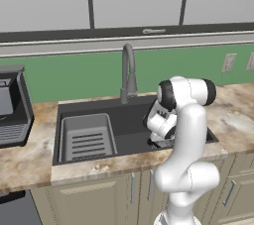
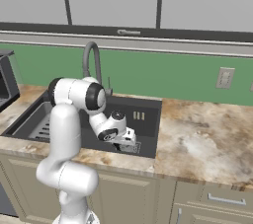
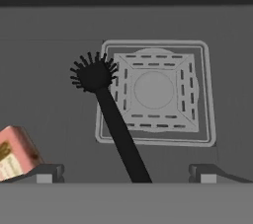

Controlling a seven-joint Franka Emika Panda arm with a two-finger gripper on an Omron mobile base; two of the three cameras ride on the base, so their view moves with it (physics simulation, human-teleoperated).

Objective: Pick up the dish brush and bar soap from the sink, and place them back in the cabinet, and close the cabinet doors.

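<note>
Black brush: the dish brush lies flat on the floor of the sink, its tufted head at the edge of the square drain grate and its thin handle running back between my fingertips.
Pink soap: the bar soap sits on the sink floor just outside one of my fingertips, close to it.
My hand: my gripper hangs low in the basin with its jaws spread wide, holding nothing.
Risk, thin handle: I judge the handle narrow and round enough to roll or squirt out if I close off-centre or stop too high above it.
Risk, soap: coming down as I stand, that near fingertip could clip the soap and shove it aside, or trap it with the brush.
Risk, grate: bristles may catch on the grate's raised rim as I lift, twisting the brush in my grip.
Risk, walls: from the base views my wrist is deep in the sink beside the faucet; a careless lift could knock it.
</note>
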